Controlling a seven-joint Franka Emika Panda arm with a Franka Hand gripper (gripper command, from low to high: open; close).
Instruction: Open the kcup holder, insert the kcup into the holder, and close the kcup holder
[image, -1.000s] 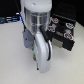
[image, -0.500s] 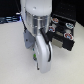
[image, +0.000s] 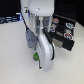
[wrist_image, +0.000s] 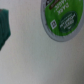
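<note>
Low over the white table (image: 12, 55), the gripper (image: 39, 56) hangs at the end of the white Panda arm (image: 41, 30), which fills the middle of the exterior view. Whether its jaws stand apart or together cannot be told: the arm's own body hides the fingertips in the exterior view, and the wrist view shows no finger clearly. Nothing can be seen held between them.

A small patch of green shows at the arm's lower edge in the exterior view, on the side toward that view's left; this is the kcup (image: 36, 55), sitting on the table just beside or under the gripper. The wrist view shows it far better: the kcup (wrist_image: 61, 19) appears as a round green lid with a pale rim, bearing white lettering too blurred to read and a small square mark. It lies flat on the white surface, lid up, partly cut off by the picture's edge. A dark green blurred shape (wrist_image: 6, 29) sits at another edge of the wrist view; what it is cannot be told.

Behind the arm, toward the exterior view's right, stands the kcup holder (image: 66, 35), a black boxy unit with several round pods (image: 65, 24) visible on its top. It is apart from the kcup, with the arm between them.
</note>
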